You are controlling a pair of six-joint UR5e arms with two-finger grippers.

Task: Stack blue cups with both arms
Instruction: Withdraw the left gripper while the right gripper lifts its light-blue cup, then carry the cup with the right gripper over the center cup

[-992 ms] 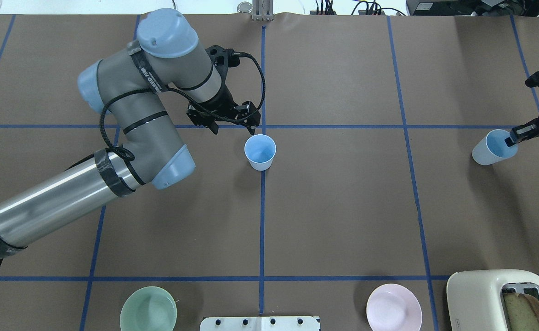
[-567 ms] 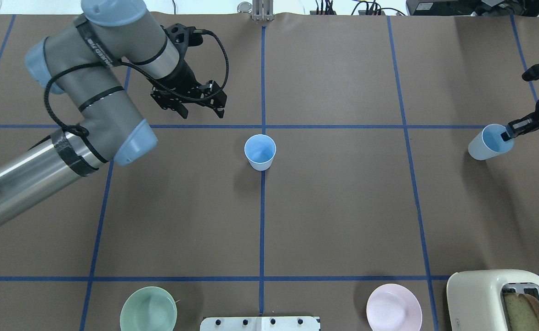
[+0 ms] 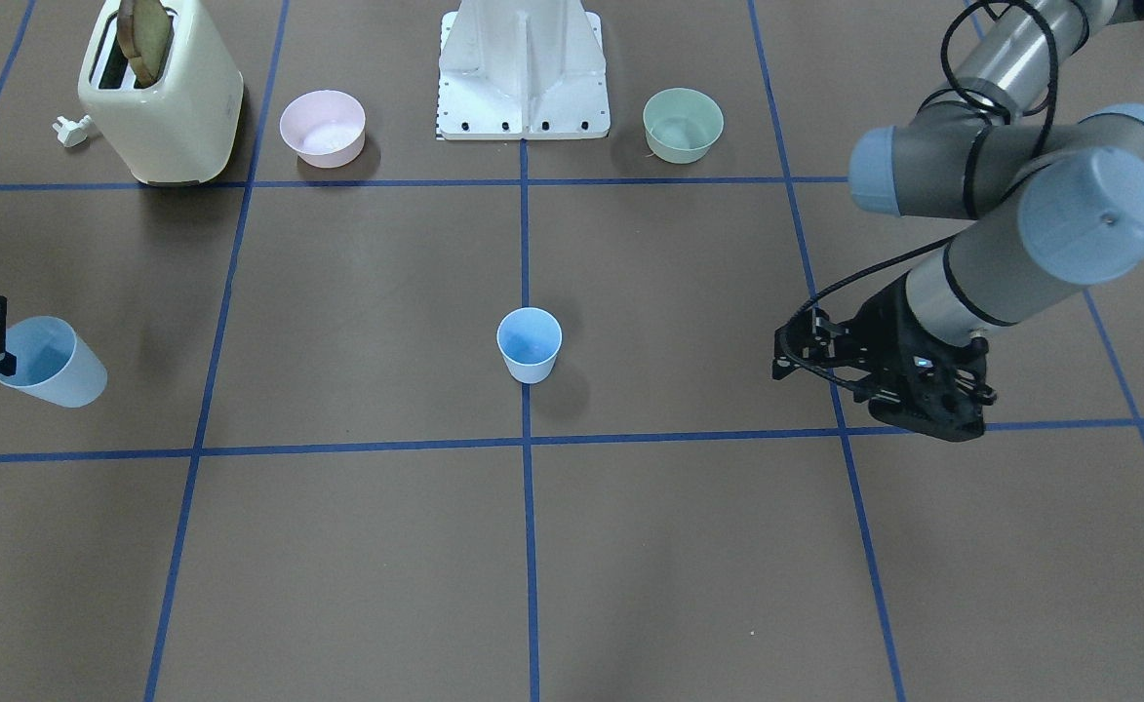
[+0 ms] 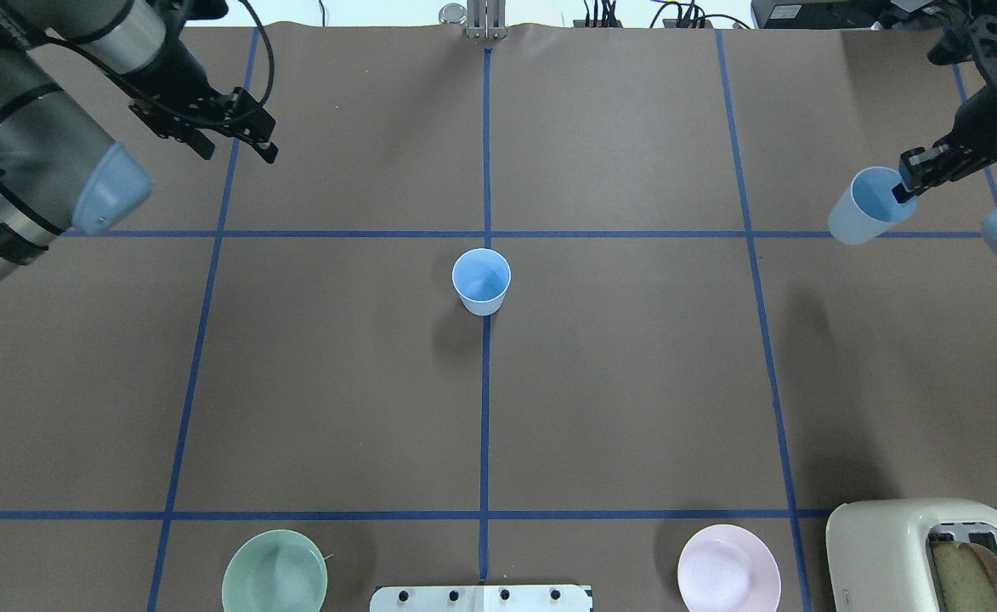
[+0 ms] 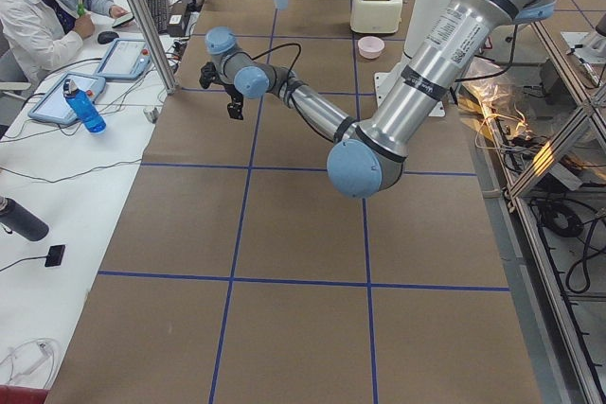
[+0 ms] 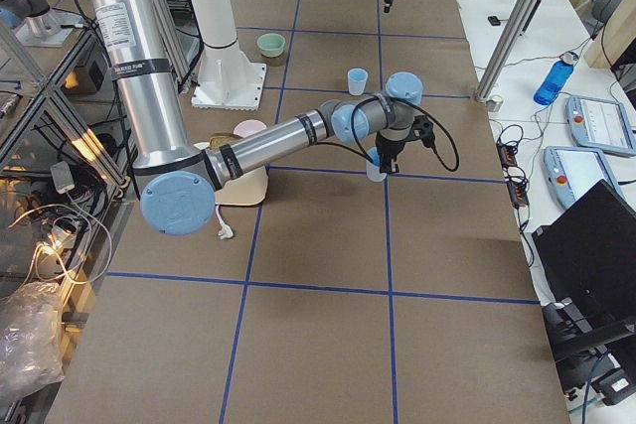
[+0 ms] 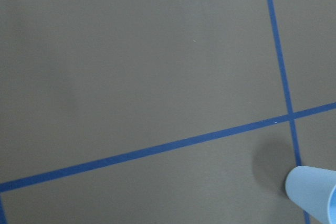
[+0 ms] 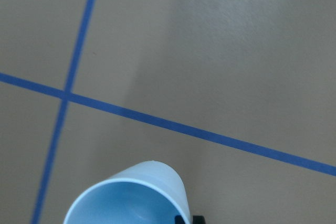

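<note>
At the right pincer (image 4: pixel 904 180), the jaws are clenched on the rim of 1 blue cup (image 4: pixel 857 218), 1 finger inside and 1 outside. The cup therefore hangs tilted and, judging by its offset shadow, clear of the worktop (image 4: pixel 634 382), its base free to drop into a mate. Well apart, the other cup (image 4: pixel 481 282) stands upright on the centre tape line (image 4: pixel 485 408), a likely target for nesting. Farthest off, the left pincer (image 4: pixel 239 146) hangs released and empty, out of the carrying path.
</note>
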